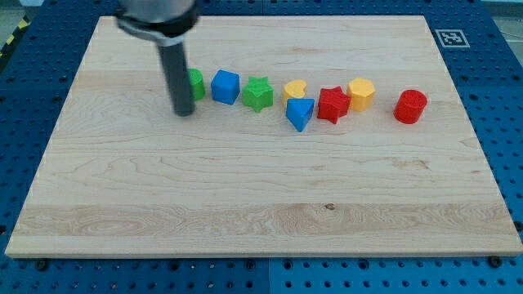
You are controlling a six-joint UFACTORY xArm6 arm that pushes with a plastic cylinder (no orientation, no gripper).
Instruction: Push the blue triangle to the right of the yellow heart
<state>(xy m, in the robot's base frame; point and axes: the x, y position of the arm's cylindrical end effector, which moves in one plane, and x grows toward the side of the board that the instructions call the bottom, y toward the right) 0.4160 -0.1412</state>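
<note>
The blue triangle (300, 113) lies on the wooden board (245, 196), just below and slightly right of the yellow heart (295, 88), touching or nearly touching it. A red star (333, 104) sits right beside the triangle on its right. My tip (184, 113) rests on the board far to the left of the triangle, just left of a green block (196, 84) that the rod partly hides.
A blue cube (225, 86) and a green star (258, 93) lie between my tip and the heart. A yellow hexagon (361, 93) sits right of the red star, and a red cylinder (410, 106) lies further right.
</note>
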